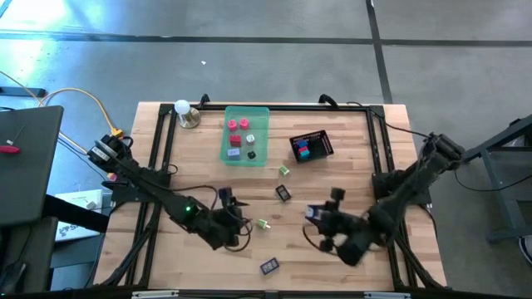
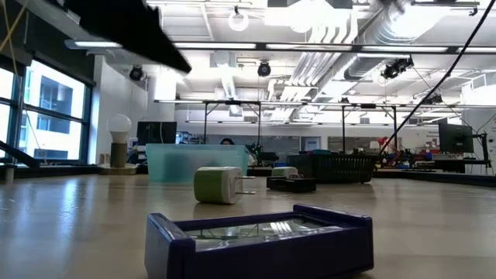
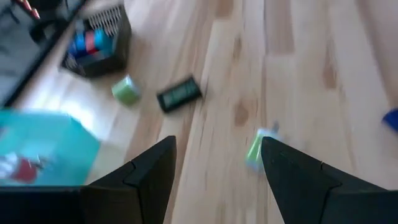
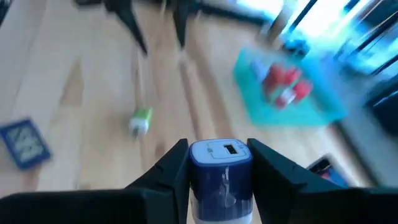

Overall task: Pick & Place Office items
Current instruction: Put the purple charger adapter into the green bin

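Overhead, both arms reach over the wooden counter (image 1: 191,257): the left gripper (image 1: 235,223) has its fingers apart and empty beside a green-and-white piece (image 1: 263,224), while the right gripper (image 1: 317,216) is closed on a blue piece (image 1: 313,215). A green tray (image 1: 259,116) holds pink and red pieces, a black basket (image 1: 326,144) holds blue and red ones, and other pieces lie scattered between. Level with the counter, a dark blue piece (image 2: 260,239) lies nearest, a green one (image 2: 217,185) behind. Left wrist camera shows spread fingers (image 3: 149,171) with nothing between them. Right wrist camera shows fingers (image 4: 171,168) clamping the blue piece (image 4: 221,177).
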Available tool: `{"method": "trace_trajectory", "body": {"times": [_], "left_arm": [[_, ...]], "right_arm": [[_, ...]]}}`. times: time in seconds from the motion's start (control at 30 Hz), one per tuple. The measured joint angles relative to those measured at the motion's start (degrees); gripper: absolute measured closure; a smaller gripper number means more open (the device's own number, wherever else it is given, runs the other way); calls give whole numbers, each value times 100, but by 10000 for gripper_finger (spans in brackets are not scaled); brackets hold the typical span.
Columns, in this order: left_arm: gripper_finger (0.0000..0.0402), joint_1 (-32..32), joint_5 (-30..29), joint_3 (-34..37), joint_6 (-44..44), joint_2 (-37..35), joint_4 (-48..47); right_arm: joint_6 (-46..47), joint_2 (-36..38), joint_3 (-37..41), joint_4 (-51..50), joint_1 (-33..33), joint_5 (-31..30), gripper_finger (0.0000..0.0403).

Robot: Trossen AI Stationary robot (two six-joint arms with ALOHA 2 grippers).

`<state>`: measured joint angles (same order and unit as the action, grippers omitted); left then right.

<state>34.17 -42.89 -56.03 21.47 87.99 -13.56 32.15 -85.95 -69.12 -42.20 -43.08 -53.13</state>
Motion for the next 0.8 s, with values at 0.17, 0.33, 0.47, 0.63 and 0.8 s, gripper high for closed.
{"method": "trace_trajectory", "body": {"times": [0.17, 0.33, 0.47, 0.63, 0.8], "left_arm": [[176, 94, -202, 0, -562, 0, 904], [176, 77, 327, 0, -981, 0, 2112], [176, 49, 1039, 0, -1622, 0, 3337], [176, -41, 1689, 0, -1956, 0, 4788], [176, -181, 2703, 0, -2724, 1, 5663]], "right_arm": [[269, -35, 0, 318, -611, -1222, 285], [-264, -42, 2, 1158, -888, -1771, 285], [-1291, -42, 2, 2199, -1037, -2101, 285], [-2854, -168, 2, 3942, -1070, -2113, 285], [-4934, -426, 0, 6325, -1042, -1200, 285]]}}
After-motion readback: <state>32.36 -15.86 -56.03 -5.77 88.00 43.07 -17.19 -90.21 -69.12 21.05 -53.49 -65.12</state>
